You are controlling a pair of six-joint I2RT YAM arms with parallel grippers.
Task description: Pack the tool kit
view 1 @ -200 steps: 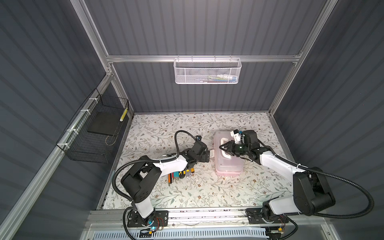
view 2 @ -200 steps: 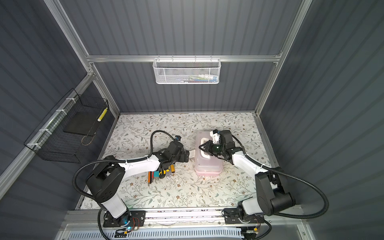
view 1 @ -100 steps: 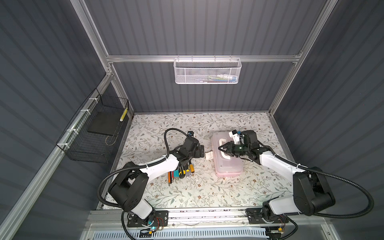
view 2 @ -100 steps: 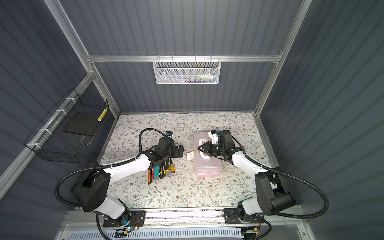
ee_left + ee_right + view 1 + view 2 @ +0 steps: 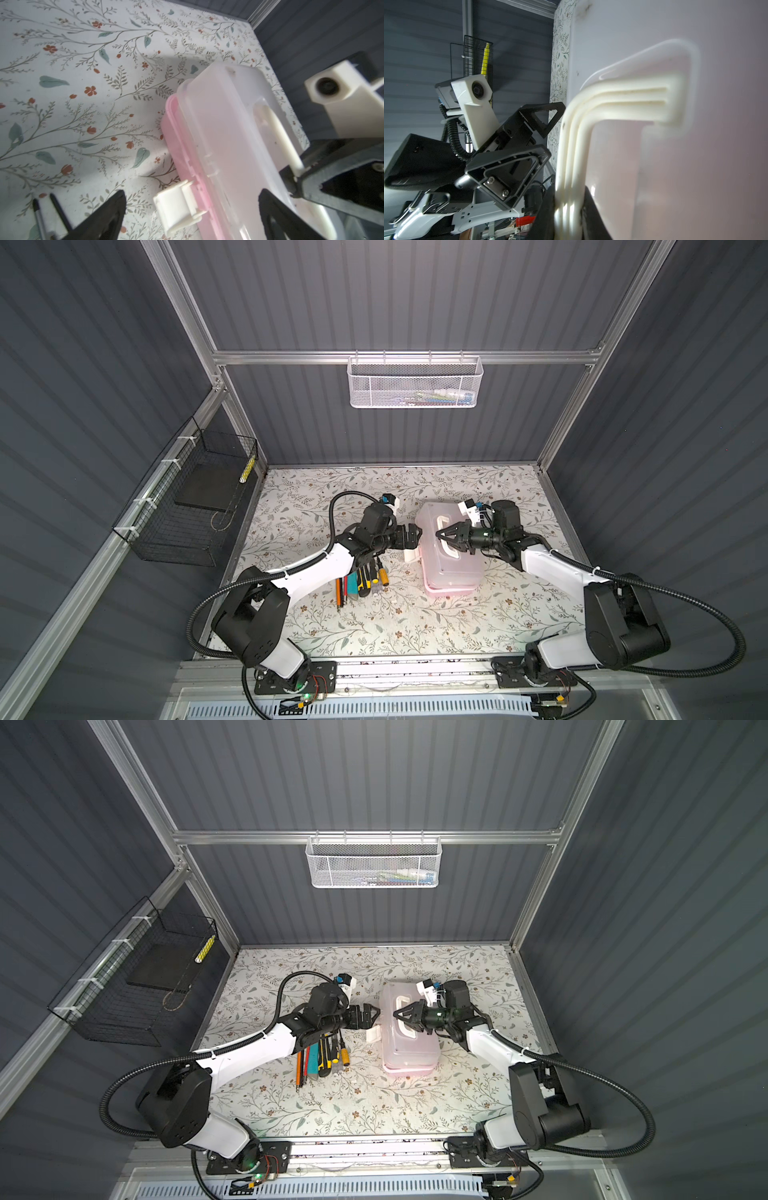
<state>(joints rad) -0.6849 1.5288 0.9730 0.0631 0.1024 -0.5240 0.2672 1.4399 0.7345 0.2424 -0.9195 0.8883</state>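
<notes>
The tool kit's pink case [image 5: 451, 572] [image 5: 409, 1056] stands right of middle on the floral table, frosted lid on top. Its white latch [image 5: 410, 558] [image 5: 176, 204] sticks out sideways from the left side. My right gripper [image 5: 438, 534] [image 5: 569, 218] is shut on the white handle [image 5: 612, 99] on top of the lid. My left gripper [image 5: 417, 537] [image 5: 191, 199] hangs open just left of the case, its jaws either side of the latch without touching it. Loose screwdrivers and knives [image 5: 361, 578] [image 5: 322, 1058] lie in a bunch under the left arm.
A white mesh basket [image 5: 415, 383] hangs on the back wall with small items in it. A black wire basket [image 5: 195, 506] hangs on the left wall. Grey walls close the table on three sides.
The left gripper drew back to the left, then came right again to the case's latch, its jaws a little wider. The right gripper stays on the handle; the case has shifted a little to the left.
</notes>
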